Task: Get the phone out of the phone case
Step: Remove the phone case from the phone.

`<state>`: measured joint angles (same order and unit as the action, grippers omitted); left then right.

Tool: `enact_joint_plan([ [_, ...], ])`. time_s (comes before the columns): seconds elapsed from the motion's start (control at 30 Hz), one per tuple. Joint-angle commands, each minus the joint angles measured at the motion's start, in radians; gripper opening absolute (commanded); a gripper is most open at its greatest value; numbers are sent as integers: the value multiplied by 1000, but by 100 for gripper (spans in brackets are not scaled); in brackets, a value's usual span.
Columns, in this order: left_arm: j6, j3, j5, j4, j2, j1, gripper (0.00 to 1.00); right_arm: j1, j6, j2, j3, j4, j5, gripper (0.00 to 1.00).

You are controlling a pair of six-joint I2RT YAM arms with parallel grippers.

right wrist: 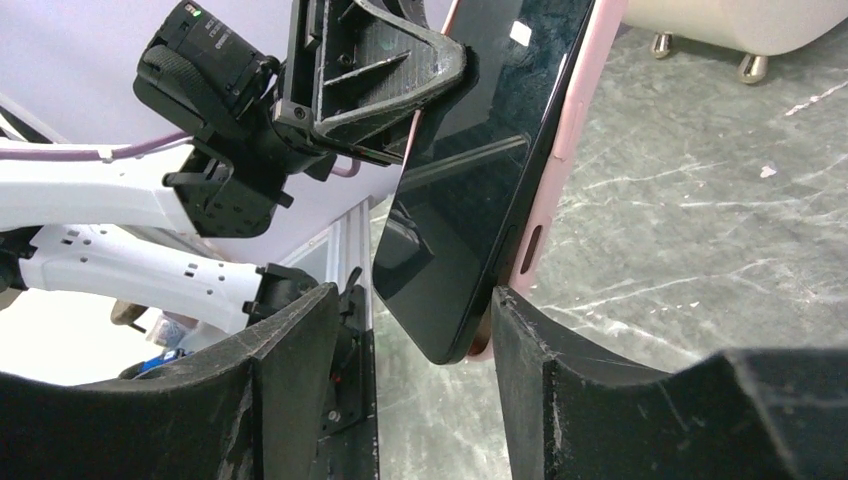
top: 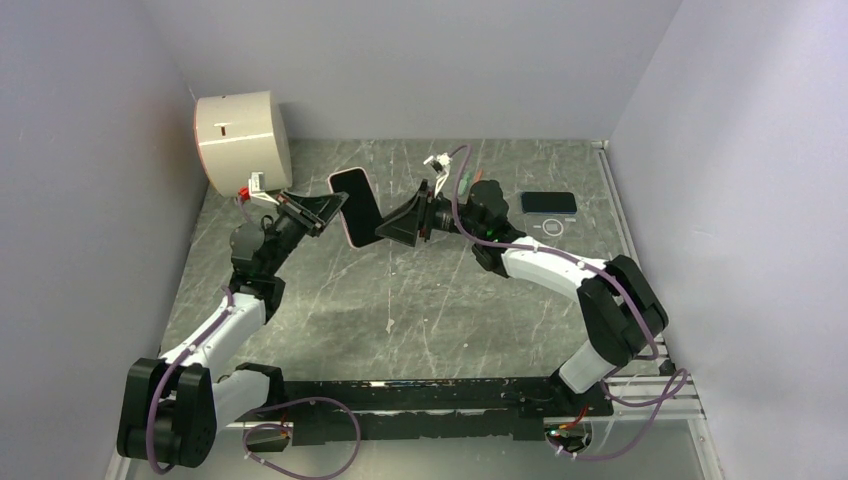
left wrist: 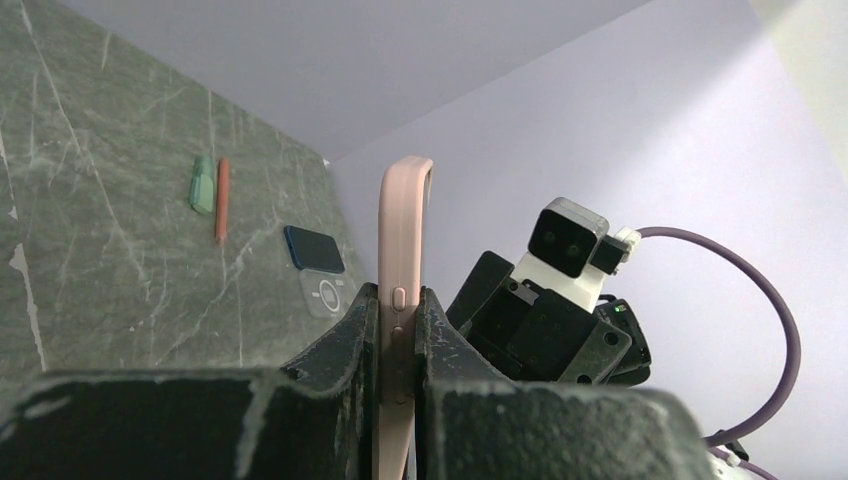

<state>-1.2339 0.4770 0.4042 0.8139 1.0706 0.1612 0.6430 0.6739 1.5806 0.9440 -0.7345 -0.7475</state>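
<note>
The phone (top: pixel 355 205), black screen showing, sits in a pink phone case (left wrist: pixel 404 220) and is held face up above the table. My left gripper (left wrist: pixel 400 300) is shut on the case, its fingers pressing on front and back over the side buttons. In the right wrist view the phone (right wrist: pixel 480 150) and the case (right wrist: pixel 565 150) appear with their lower corner between the fingers of my right gripper (right wrist: pixel 415 300). That gripper is open: its right finger is at the case's pink edge, and a wide gap separates the left finger from the screen.
A white rounded appliance (top: pixel 243 140) stands at the back left. A dark blue phone (top: pixel 548 202) lies at the back right beside a clear item with a ring (left wrist: pixel 326 295). A green marker (left wrist: pixel 203 184) and an orange one (left wrist: pixel 222 198) lie near the back wall.
</note>
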Motion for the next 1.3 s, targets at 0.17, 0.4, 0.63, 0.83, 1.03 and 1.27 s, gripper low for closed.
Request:
enact_joint_plan([
  [0.17,-28,13,44,136,7,-1,3,6,70,19,57,-121,-85,52],
  [0.4,-82,1,78,247,51,1,2,14,85,36,99,-116,-95,50],
  [0.63,-92,-4,75,270,43,28,3,15,117,70,142,-139,-89,50],
  [0.83,-69,-1,73,245,30,51,2,15,132,95,189,-152,-100,48],
  [1.03,-58,6,95,253,52,64,2,15,120,102,235,-135,-108,43],
  [1.27,-40,19,125,264,86,81,2,15,108,124,291,-118,-117,24],
])
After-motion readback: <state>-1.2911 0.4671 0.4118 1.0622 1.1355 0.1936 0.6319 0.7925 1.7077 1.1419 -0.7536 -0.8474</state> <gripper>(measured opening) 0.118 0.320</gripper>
